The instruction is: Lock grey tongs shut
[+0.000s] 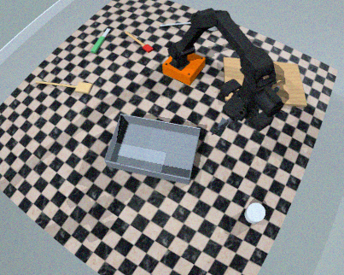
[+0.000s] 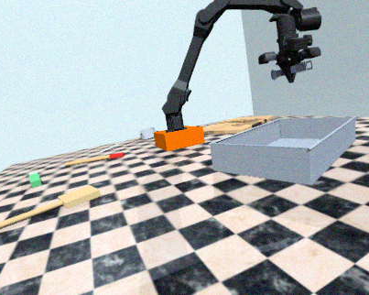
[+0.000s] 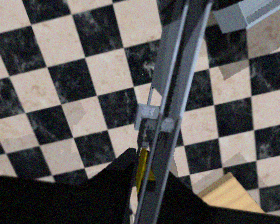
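Note:
The grey tongs [image 1: 221,125] [image 2: 300,68] [image 3: 191,65] are up in the air, well above the table. In the wrist view their two arms run close side by side with a narrow gap; whether the lock has caught cannot be told. My gripper [image 2: 290,78] [image 3: 137,156] is shut on the tongs, pointing down, with the tongs lying across its fingertips, slightly tilted. It hangs between the tin and the board. The wooden board [image 1: 297,85] [image 2: 223,126] [image 3: 231,196] lies flat, partly hidden by the arm in the top view. The roasting tin [image 1: 170,176] [image 2: 263,160] [image 3: 230,21] holds no tongs.
The orange arm base [image 1: 185,74] [image 2: 180,139] stands behind the tin. A white cylinder [image 1: 255,213] stands at the front right. A green-handled tool [image 1: 98,43], a red-headed spatula [image 1: 147,48] and a pale wooden spatula [image 1: 84,88] lie at the left and back.

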You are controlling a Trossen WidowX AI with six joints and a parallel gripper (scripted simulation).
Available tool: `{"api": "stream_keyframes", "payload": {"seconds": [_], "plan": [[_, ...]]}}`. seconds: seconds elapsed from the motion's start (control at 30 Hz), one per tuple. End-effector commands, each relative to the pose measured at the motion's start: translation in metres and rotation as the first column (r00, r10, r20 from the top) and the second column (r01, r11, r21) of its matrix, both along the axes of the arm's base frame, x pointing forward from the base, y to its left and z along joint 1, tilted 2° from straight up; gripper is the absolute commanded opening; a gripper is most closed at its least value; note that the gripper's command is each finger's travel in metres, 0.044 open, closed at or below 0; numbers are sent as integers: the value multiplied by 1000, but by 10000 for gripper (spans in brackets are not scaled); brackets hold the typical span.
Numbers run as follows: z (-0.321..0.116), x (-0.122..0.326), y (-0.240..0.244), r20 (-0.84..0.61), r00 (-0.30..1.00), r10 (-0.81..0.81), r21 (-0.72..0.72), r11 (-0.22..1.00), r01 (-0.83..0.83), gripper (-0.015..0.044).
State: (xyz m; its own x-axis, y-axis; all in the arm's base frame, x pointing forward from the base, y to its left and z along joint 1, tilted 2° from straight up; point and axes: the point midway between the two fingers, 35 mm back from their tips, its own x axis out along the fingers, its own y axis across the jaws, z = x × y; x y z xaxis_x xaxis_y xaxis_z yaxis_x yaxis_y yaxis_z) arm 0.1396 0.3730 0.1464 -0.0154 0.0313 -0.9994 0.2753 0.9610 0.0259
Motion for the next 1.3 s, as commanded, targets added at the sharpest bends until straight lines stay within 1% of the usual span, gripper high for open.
{"api": "stream_keyframes", "payload": {"seconds": [0.0, 0.13, 0.27, 0.77, 1.27], "plan": [[3, -20, 5, -6, 999, -33, 7, 999, 34, -150], [3, -24, 6, -7, 999, -39, 7, 999, 39, -150], [4, -44, 10, -9, 998, -56, 8, 998, 56, -150], [6, -144, 14, -18, 985, -169, 3, 986, 169, -150], [9, -241, -6, -32, 957, -287, -2, 958, 287, -150]]}}
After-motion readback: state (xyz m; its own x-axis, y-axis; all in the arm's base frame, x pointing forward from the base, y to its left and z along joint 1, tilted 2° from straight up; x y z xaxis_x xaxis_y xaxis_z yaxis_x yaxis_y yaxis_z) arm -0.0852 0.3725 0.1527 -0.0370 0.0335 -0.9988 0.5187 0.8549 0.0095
